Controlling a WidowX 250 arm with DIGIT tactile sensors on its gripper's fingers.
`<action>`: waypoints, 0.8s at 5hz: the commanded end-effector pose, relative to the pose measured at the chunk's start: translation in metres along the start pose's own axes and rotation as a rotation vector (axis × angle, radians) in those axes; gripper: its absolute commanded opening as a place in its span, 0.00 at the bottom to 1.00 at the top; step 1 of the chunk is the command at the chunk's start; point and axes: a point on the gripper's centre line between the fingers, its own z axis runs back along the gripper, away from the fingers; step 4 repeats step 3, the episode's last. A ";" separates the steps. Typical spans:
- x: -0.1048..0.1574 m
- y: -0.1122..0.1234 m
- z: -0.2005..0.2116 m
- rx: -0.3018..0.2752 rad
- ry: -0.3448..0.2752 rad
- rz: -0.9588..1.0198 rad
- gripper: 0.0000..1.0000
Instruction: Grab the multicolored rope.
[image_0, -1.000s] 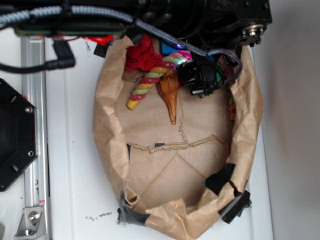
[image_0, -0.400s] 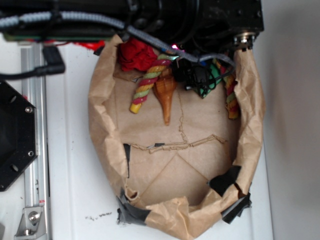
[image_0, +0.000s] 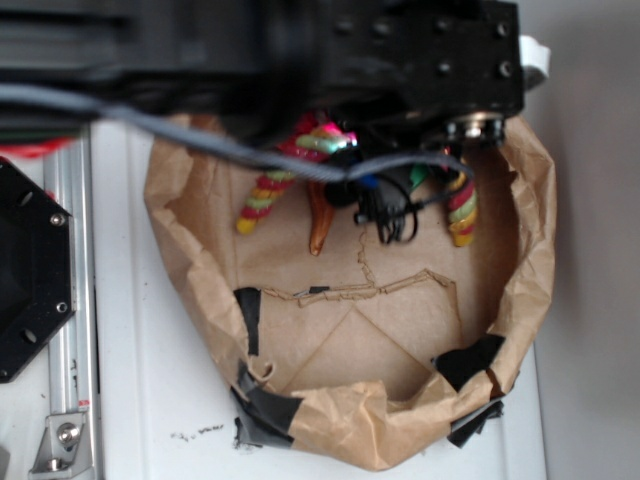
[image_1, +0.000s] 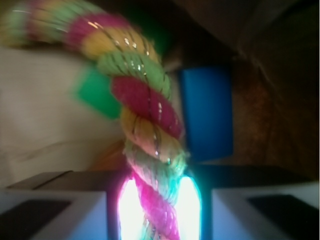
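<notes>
Paper bag (image_0: 200, 280); multicolored rope (image_1: 145, 130) between gripper (image_1: 155, 210) fingers.

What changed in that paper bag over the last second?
The multicolored rope has shifted left and now drapes in an arch, with the claw closed around its middle. The red cloth ball is now hidden under the arm. The cone shell still lies beside the rope.

No readable text, label or number shows anywhere.
</notes>
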 end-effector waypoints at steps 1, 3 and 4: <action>-0.007 -0.009 0.059 -0.075 -0.200 -0.120 0.00; -0.009 -0.006 0.051 -0.097 -0.285 -0.113 0.00; -0.009 -0.006 0.051 -0.097 -0.285 -0.113 0.00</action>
